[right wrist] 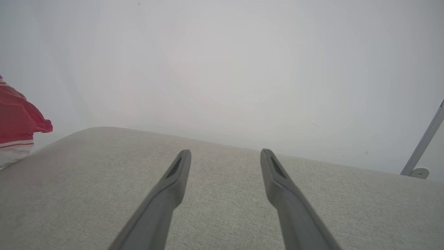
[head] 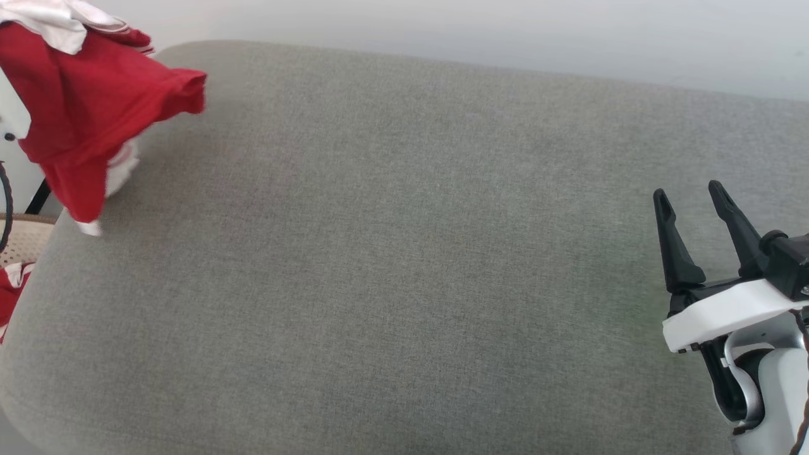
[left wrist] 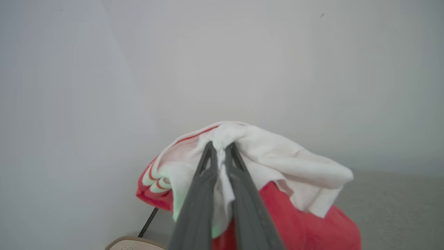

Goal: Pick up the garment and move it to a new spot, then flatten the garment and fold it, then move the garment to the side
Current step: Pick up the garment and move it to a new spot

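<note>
Red and white cloth sits at the far left: the garment (head: 82, 107) is bunched and lifted beside the rounded left corner of a grey upholstered cushion (head: 404, 253). In the left wrist view the left hand (left wrist: 219, 146) is clenched on a fold of the garment's (left wrist: 298, 170) white sleeve, the two dark fingers (left wrist: 197, 194) nearly together with cloth between them. From that pinch the shirt hangs down, so its long axis runs top to bottom in the head view. The white sleeve is uppermost, the red body is below, and one red flap juts rightward over the cushion's edge. Its lowest white-trimmed tip lies at the cushion's left border; I cannot tell whether it touches the fabric.

Below it at the picture's edge are a tan woven surface (head: 25, 237) and a further scrap of red and white cloth (head: 9, 291). Whether that scrap belongs to the same shirt is unclear.

Across the middle the cushion is bare, flat grey weave from its near edge to its far edge, where it meets a pale wall (head: 480, 31).

Toward the right, the right hand (head: 687, 189) hovers over the cushion near its right side, well apart from the shirt. It is released, its fingers spread wide and gripping nothing. In its own wrist view the right hand (right wrist: 225, 152) points across the cushion (right wrist: 86, 180) at the wall, the garment (right wrist: 17, 118) at the far left. A slanted metal pole (right wrist: 423, 146) stands at the far right.
</note>
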You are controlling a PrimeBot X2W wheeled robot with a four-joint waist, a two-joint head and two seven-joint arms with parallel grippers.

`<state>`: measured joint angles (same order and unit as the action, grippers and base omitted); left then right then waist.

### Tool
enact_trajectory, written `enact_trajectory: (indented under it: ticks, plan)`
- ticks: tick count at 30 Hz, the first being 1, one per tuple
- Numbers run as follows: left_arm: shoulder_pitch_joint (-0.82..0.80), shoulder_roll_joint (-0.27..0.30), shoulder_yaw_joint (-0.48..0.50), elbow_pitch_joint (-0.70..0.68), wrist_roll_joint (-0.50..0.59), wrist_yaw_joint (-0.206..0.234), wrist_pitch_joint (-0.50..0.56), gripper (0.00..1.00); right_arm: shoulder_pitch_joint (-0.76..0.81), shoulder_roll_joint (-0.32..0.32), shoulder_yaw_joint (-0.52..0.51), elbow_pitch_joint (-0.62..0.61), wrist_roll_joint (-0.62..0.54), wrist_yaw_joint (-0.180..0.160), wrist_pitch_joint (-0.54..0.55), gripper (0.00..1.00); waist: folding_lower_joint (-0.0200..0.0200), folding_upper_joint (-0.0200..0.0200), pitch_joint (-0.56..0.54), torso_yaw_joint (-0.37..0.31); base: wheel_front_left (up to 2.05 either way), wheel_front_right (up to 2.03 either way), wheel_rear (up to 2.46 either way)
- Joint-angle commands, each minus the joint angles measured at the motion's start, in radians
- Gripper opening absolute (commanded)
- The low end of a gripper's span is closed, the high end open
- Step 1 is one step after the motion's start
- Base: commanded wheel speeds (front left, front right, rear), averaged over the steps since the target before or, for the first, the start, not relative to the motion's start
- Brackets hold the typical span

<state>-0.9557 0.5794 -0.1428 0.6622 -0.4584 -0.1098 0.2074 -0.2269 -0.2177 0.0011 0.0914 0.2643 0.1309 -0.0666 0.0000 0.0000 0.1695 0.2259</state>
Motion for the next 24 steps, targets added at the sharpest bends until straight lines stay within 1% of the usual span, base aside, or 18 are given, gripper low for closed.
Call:
enact_trajectory:
  ticks: [1, 5, 11, 18, 21, 24]
  plan:
    - [0.029, 0.009, -0.005, -0.059, -0.001, 0.009, 0.022, 0.00, 0.010, 0.007, -0.005, -0.002, 0.002, 0.000, -0.009, 1.00, 0.0000, 0.0000, -0.014, -0.005, 0.00, 0.00, 0.00]
    - [0.072, 0.040, -0.004, -0.211, -0.009, 0.019, 0.089, 0.00, 0.011, 0.010, -0.021, 0.008, 0.003, 0.000, -0.020, 1.00, 0.0000, 0.0000, -0.034, -0.027, 0.00, 0.00, 0.00]
    - [0.122, 0.077, -0.007, -0.431, -0.024, 0.030, 0.188, 0.00, 0.022, 0.018, -0.068, 0.012, -0.002, 0.000, -0.034, 1.00, 0.0000, 0.0000, -0.060, -0.079, 0.00, 0.00, 0.00]
    - [0.161, 0.091, -0.029, -0.627, -0.046, 0.044, 0.294, 0.00, 0.037, 0.028, -0.132, -0.007, -0.010, 0.000, -0.038, 1.00, 0.0000, 0.0000, -0.076, -0.166, 0.00, 0.00, 0.00]
    - [0.175, 0.085, -0.043, -0.698, -0.051, 0.056, 0.331, 0.00, 0.045, 0.031, -0.157, -0.016, -0.015, 0.000, -0.037, 1.00, 0.0000, 0.0000, -0.075, -0.207, 0.00, 0.00, 0.00]
    - [0.182, 0.072, -0.068, -0.762, -0.054, 0.058, 0.361, 0.00, 0.047, 0.037, -0.180, -0.025, -0.015, 0.000, -0.038, 1.00, 0.0000, 0.0000, -0.069, -0.252, 0.00, 0.00, 0.00]
